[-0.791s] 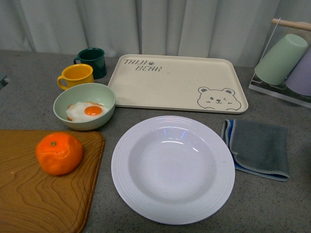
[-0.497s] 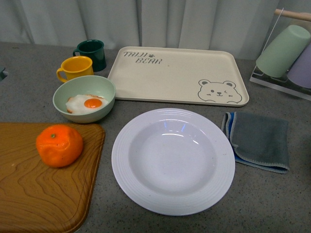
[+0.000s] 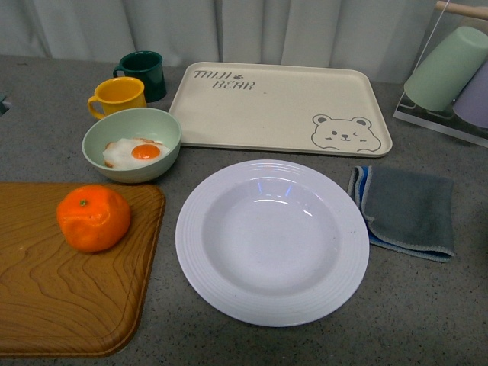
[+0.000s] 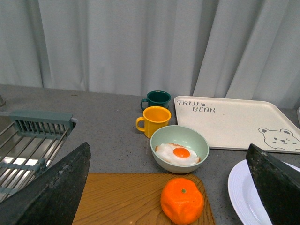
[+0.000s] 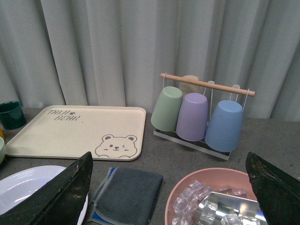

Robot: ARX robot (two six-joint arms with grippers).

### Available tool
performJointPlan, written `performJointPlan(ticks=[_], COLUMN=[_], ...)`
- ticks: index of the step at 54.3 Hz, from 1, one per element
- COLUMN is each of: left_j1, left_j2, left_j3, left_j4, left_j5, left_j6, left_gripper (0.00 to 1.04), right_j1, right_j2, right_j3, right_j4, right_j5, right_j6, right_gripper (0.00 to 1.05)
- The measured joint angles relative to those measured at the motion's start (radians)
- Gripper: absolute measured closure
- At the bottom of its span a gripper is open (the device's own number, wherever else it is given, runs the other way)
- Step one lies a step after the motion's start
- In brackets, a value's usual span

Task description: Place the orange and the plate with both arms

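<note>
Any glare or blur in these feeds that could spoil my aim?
Front view: evenly lit and sharp, with small glare streaks on the glossy round white plate. Left wrist view: bright orange fruit crisp; left hand dark, blurred at the edges. Right wrist view: right hand likewise.

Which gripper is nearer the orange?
Left. The left gripper faces the orange just ahead on the board; the right gripper is by the cloth, orange outside its view.

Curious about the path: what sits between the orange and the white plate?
Front view: between orange and plate, only the wooden board edge and bare grey counter.
</note>
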Motion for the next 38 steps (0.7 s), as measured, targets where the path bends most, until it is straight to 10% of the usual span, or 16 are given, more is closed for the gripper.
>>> performJointPlan(ticks=[38], left_j1=[0.0], left_j2=[0.0], left_j3=[0.0], left_j4=[0.0], left_j5=[0.0], left_j6=[0.0], left_gripper=[0.07], right_j1=[0.0], right_j2=[0.0], right_j3=[0.0], right_j4=[0.0], right_j5=[0.0], right_j6=[0.0], right_gripper=[0.09])
